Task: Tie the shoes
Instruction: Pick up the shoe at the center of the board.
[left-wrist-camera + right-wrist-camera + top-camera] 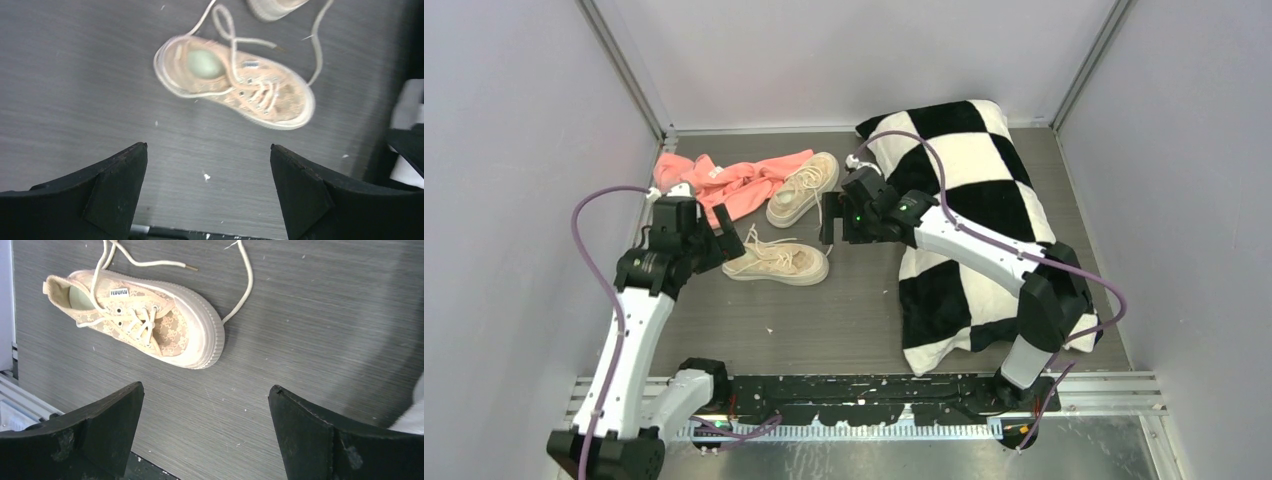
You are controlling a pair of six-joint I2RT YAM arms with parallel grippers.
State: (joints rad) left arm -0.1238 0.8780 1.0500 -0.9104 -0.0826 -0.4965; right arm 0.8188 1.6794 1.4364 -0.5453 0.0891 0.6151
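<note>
Shoes (776,262): beige pair, left of centre on the grey table (824,325), both untied. Near shoe (235,82) flat on its sole, toe to the right, cream laces (245,285) trailing loose over the table. Far shoe (802,190) just behind, angled, touching the pink cloth (724,182). Left gripper (722,232) well above the near shoe, spread wide, gripping nothing. Right gripper (828,232) just right of both shoes, equally wide, likewise empty, hanging over bare table. Checkered pillow (969,170) beyond, under the right arm.
</note>
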